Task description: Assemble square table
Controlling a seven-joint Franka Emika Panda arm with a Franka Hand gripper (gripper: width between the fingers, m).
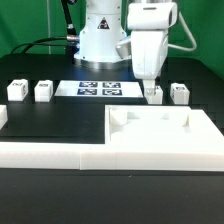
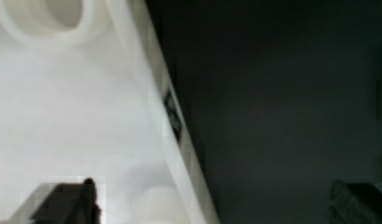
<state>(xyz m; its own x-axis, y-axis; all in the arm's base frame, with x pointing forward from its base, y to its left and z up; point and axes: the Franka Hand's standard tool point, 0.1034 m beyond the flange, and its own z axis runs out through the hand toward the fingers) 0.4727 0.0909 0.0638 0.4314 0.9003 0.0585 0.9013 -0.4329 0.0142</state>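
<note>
The square table's white slab (image 1: pixel 160 138) lies at the front on the exterior view's right. Four small white leg blocks stand behind it: two on that view's left (image 1: pixel 16 90) (image 1: pixel 43 91) and two on its right (image 1: pixel 153 95) (image 1: pixel 179 93). My gripper (image 1: pixel 151 86) hangs in front of the third block, over the slab's far edge. In the wrist view the slab (image 2: pixel 63 120) shows a round corner hole (image 2: pixel 55 25) and a small tag on its edge (image 2: pixel 172 110). The gripper (image 2: pixel 213 205) is open and holds nothing; one finger (image 2: pixel 63 205) is over the slab, the other over the dark table.
The marker board (image 1: pixel 98 88) lies flat between the two pairs of leg blocks. A long low white rail fence (image 1: pixel 50 152) runs along the front on the exterior view's left, next to the slab. The arm's white base (image 1: pixel 100 35) stands at the back.
</note>
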